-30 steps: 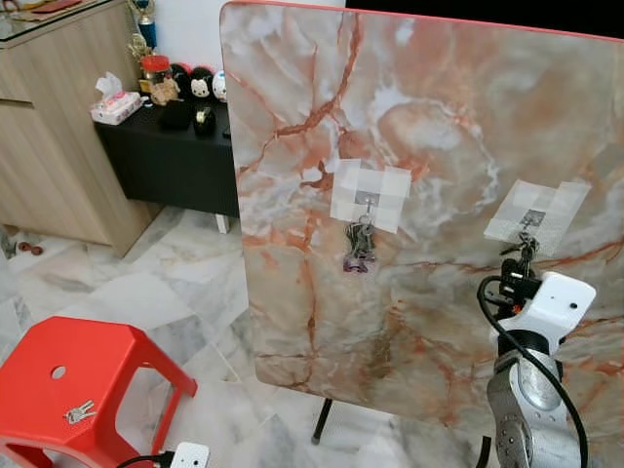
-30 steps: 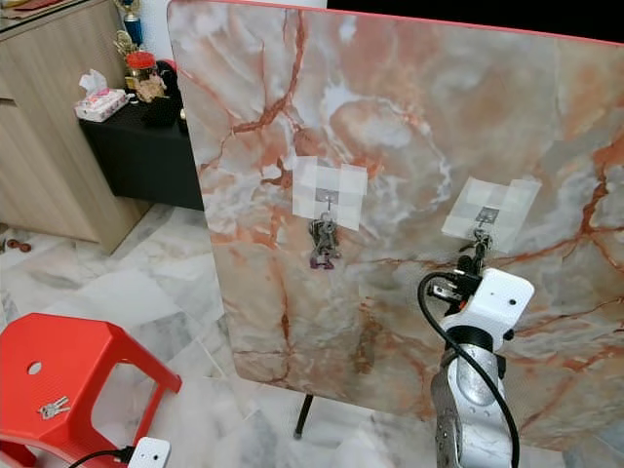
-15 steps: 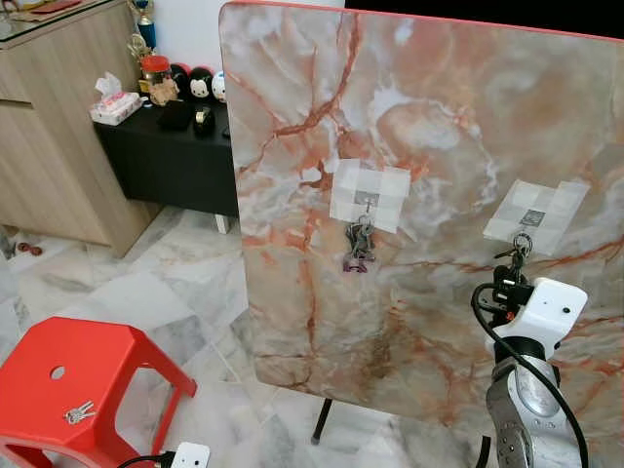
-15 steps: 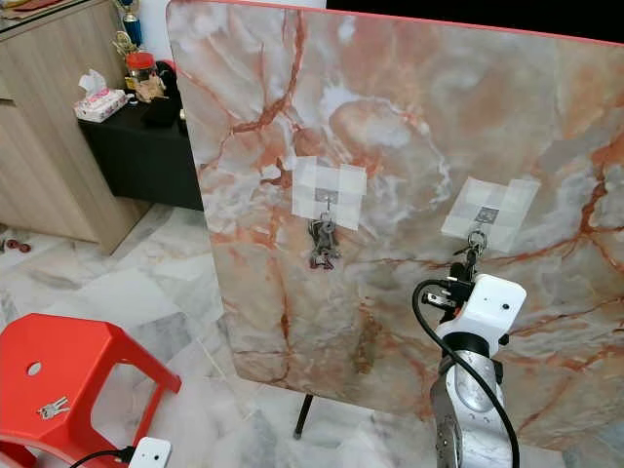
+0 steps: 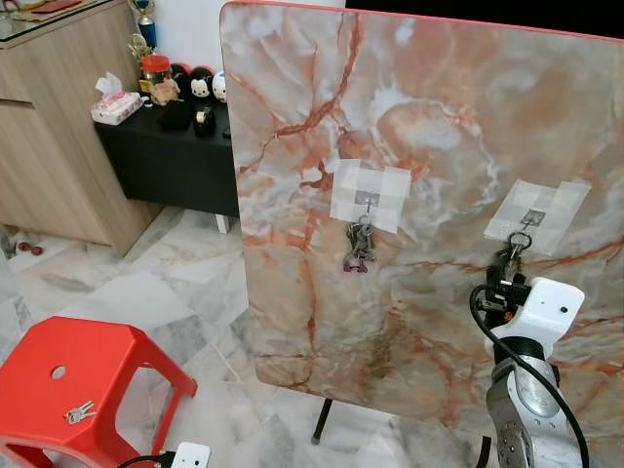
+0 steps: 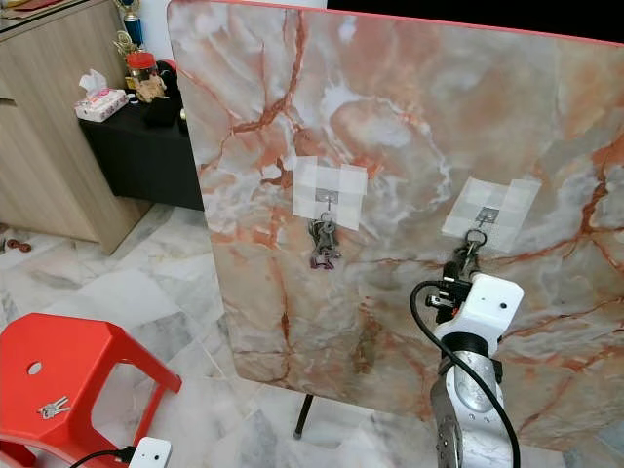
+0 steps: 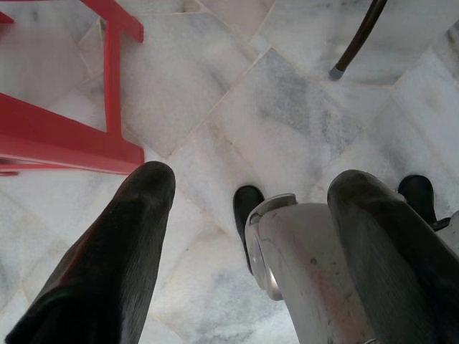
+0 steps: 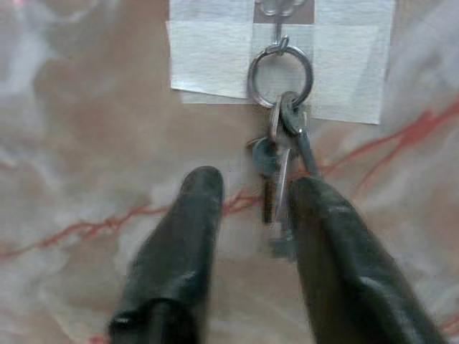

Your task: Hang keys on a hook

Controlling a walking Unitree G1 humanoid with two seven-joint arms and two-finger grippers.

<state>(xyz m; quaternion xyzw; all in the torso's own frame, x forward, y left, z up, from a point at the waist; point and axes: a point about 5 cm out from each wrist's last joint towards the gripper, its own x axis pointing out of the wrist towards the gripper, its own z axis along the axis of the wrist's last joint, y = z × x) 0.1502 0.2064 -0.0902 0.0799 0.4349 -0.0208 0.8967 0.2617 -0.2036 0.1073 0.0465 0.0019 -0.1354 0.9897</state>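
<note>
A bunch of keys (image 8: 276,175) hangs by its ring (image 8: 280,74) from the right hook (image 5: 533,216), which is taped to the upright marble board (image 5: 429,117). My right gripper (image 8: 251,197) is just below the hook, open, with the keys dangling between its fingers (image 8: 192,215), close to one of them. In the left eye view the right gripper (image 5: 506,273) is pointed at the board under the ring. A second bunch of keys (image 5: 358,244) hangs on the left taped hook (image 5: 367,200). My left gripper (image 7: 251,193) hangs open over the floor.
A red stool (image 5: 97,361) at the lower left bears a small set of keys (image 5: 79,411). Behind it are a wooden cabinet (image 5: 49,136) and a black sideboard (image 5: 171,156) with small items. The board's black leg (image 5: 321,419) stands on the marble floor.
My right gripper has sunk a little and drawn back from the hook. The key ring now hangs on the right hook, with the keys loose below it.
</note>
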